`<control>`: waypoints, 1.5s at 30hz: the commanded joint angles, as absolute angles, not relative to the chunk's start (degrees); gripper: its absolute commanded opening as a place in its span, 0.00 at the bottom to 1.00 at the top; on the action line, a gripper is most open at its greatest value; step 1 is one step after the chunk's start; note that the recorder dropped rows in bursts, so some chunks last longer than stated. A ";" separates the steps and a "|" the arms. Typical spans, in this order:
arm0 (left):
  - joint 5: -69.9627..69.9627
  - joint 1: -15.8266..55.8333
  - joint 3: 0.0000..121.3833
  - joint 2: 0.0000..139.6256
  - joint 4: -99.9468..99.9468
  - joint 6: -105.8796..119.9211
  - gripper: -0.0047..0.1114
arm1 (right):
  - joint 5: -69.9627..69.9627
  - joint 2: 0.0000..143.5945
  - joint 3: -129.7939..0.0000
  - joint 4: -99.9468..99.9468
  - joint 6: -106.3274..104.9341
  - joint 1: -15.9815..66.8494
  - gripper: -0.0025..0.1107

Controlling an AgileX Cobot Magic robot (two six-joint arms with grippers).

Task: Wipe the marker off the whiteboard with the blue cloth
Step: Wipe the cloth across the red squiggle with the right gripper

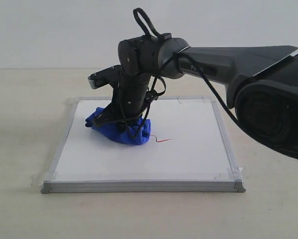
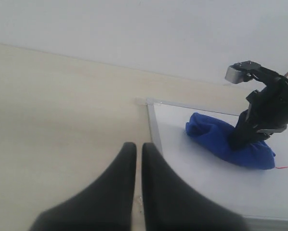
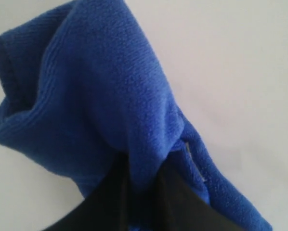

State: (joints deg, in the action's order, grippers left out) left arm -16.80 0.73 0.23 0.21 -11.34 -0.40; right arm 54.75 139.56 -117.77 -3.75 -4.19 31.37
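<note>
The whiteboard (image 1: pixel 189 149) lies flat on the table, silver-framed with tape at its corners. On its left half the blue cloth (image 1: pixel 120 130) is bunched up and pressed to the board by my right gripper (image 1: pixel 125 124), which is shut on a fold of it. Up close, the blue cloth (image 3: pixel 100 91) fills the right wrist view, pinched at my right gripper (image 3: pixel 144 178). The marker (image 1: pixel 164 140), a short red squiggle, shows just right of the cloth, and its end (image 2: pixel 281 167) peeks out in the left wrist view. My left gripper (image 2: pixel 138 149) is shut and empty, off the board's left edge.
The pale wooden table (image 1: pixel 24 124) surrounds the board, with a plain white wall behind. The right arm's large black body (image 1: pixel 268 99) reaches in from the right, above the board's right side. The board's frame edge (image 2: pixel 154 130) runs close beside my left fingers.
</note>
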 commanded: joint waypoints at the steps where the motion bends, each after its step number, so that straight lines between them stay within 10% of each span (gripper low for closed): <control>1: -16.78 0.58 0.00 0.00 -11.20 -0.44 0.08 | 59.54 142.44 -117.88 14.35 4.07 29.08 0.02; 31: -16.78 0.58 0.00 0.00 -11.20 -0.44 0.08 | 69.96 140.99 -117.76 17.54 0.00 29.04 0.02; 45: -16.78 0.58 0.00 0.00 -11.20 -0.44 0.08 | 69.96 141.11 -117.76 11.13 -9.72 42.45 0.02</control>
State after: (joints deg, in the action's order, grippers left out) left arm -16.80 0.73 0.23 0.21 -11.34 -0.40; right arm 70.02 140.05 -118.70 16.01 -8.68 41.09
